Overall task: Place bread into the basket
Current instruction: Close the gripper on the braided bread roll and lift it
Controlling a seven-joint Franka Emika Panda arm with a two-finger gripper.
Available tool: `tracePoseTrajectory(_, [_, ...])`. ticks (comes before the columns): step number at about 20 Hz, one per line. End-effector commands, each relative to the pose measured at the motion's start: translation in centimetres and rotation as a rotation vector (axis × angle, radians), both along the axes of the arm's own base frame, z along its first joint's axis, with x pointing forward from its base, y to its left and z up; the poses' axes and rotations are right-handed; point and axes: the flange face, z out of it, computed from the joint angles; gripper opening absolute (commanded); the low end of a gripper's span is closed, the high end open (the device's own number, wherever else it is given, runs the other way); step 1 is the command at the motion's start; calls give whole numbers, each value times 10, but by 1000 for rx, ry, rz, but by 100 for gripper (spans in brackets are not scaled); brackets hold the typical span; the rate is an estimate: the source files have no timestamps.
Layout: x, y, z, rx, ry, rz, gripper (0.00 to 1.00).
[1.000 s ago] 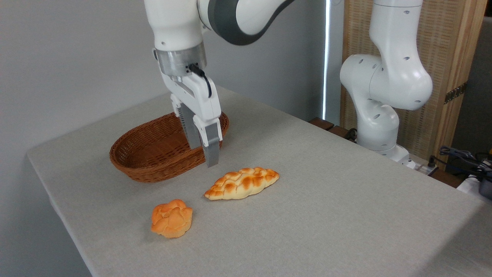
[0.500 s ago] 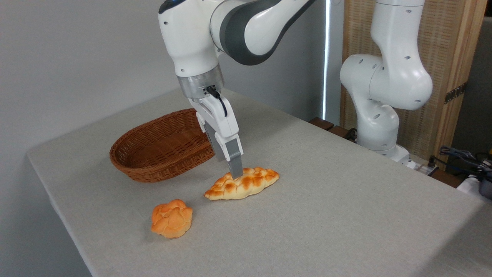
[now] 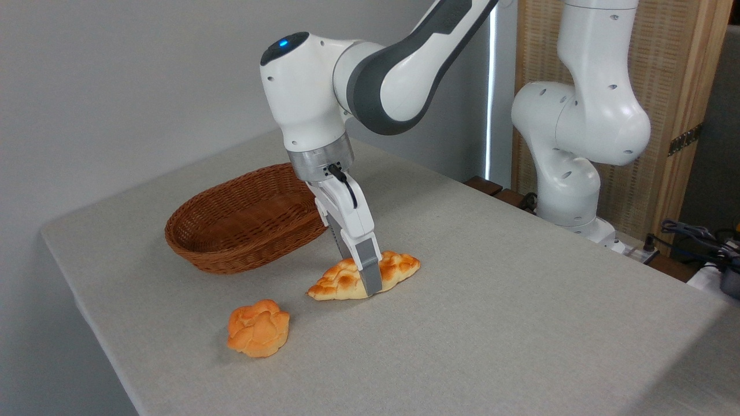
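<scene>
Lowered from beside the basket (image 3: 245, 216), the gripper (image 3: 365, 276) is now set down astride the bread (image 3: 363, 275).

One grey finger (image 3: 370, 271) is seen in front of the loaf's middle and the other is hidden behind it; whether the loaf is already pinched cannot be told. The bread is laid flat on the table (image 3: 491, 300), near the basket's right end but apart from it. A small round bun (image 3: 258, 327) is seen nearer the table's front edge, untouched.
</scene>
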Motion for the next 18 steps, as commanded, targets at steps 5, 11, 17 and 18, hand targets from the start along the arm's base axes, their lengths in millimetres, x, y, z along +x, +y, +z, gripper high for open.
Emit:
tracePoseTrajectory(5, [0,2,-2,6,-12,-29,39])
tracePoseTrajectory(11, [1,1,1,4,-15,-24,40])
tracePoseTrajectory(17, [24,-9,78,-79,-75,36,45])
tracePoseTrajectory(18, [27,-14,92,-125,-79,60,45])
